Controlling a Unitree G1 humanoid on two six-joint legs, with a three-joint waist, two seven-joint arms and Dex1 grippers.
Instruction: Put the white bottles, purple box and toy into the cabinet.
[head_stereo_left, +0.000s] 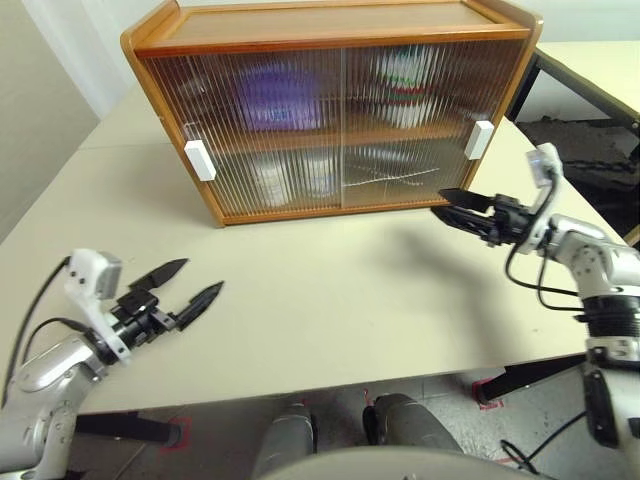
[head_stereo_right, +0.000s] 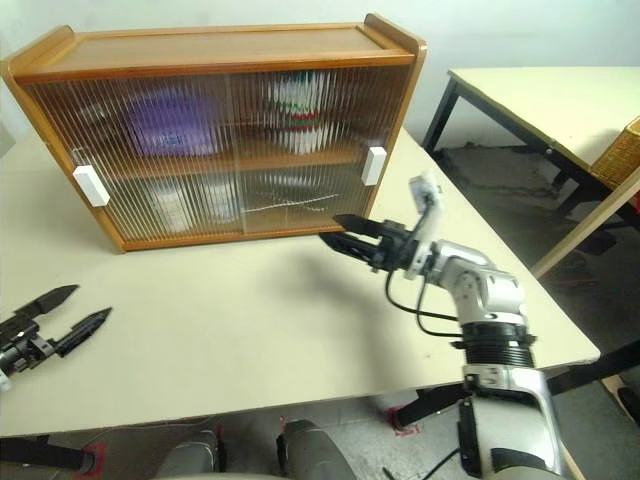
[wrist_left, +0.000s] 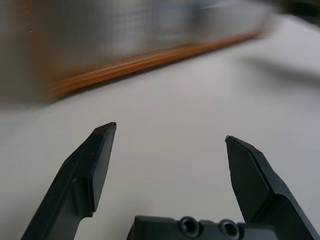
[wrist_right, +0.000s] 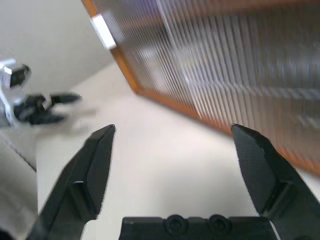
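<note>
The wooden cabinet (head_stereo_left: 330, 30) stands at the back of the table, and its two ribbed sliding doors are shut. Through the doors I make out the purple box (head_stereo_left: 275, 95) on the upper shelf at left and the toy (head_stereo_left: 405, 85) on the upper shelf at right. The white bottles (head_stereo_left: 290, 178) show as pale blurs on the lower shelf. My right gripper (head_stereo_left: 438, 203) hovers open just in front of the cabinet's lower right corner, holding nothing. My left gripper (head_stereo_left: 202, 277) is open and empty over the table's near left part, well away from the cabinet.
White handles sit on the left door (head_stereo_left: 200, 160) and the right door (head_stereo_left: 479, 139). The table's front edge (head_stereo_left: 300, 385) lies close below my left gripper. A second table (head_stereo_right: 540, 100) and a wicker basket (head_stereo_right: 622, 152) stand off to the right.
</note>
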